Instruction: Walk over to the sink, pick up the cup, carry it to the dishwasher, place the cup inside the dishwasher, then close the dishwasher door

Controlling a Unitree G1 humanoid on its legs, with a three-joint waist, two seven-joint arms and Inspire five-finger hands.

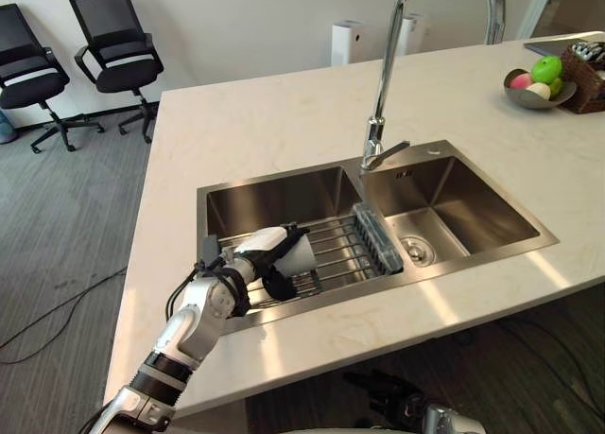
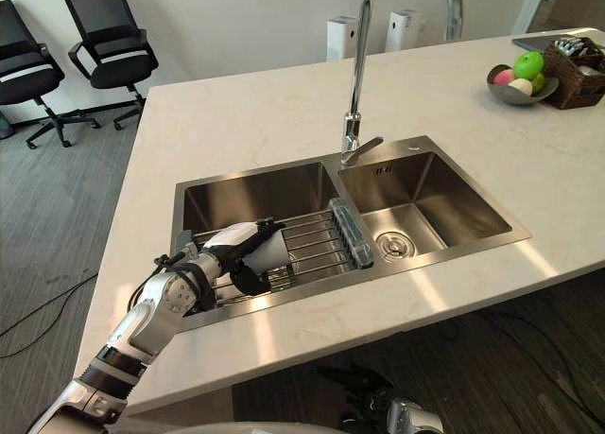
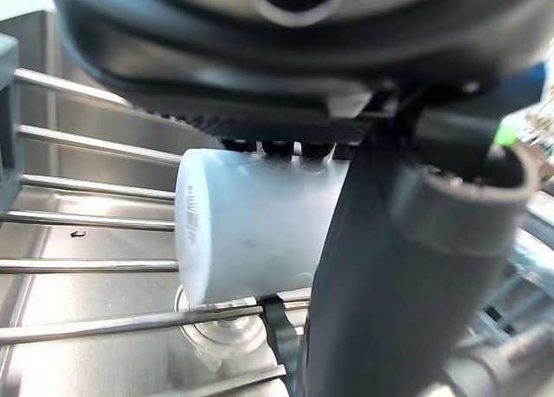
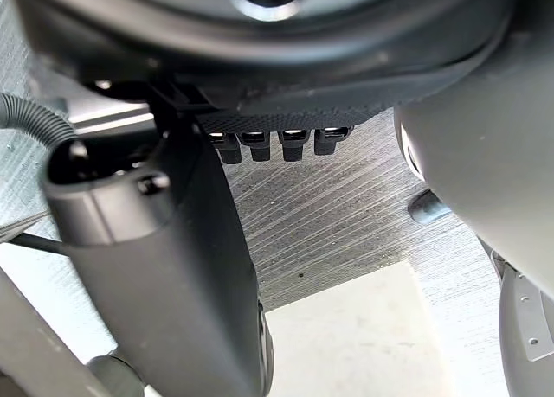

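Cup (image 1: 301, 256), white, lies on its side on the wire rack (image 1: 342, 250) across the left basin of the sink (image 1: 274, 196), at 7 o'clock from the faucet (image 1: 383, 94). The left hand (image 1: 257, 256) is open around it: fingers over its upper side, the dark thumb (image 3: 381, 267) below, the cup between them. The left arm reaches in from 7 o'clock, wrist bent over the sink's near rim. The right hand (image 1: 392, 392) hangs low at 6 o'clock, fingers loose, holding nothing.
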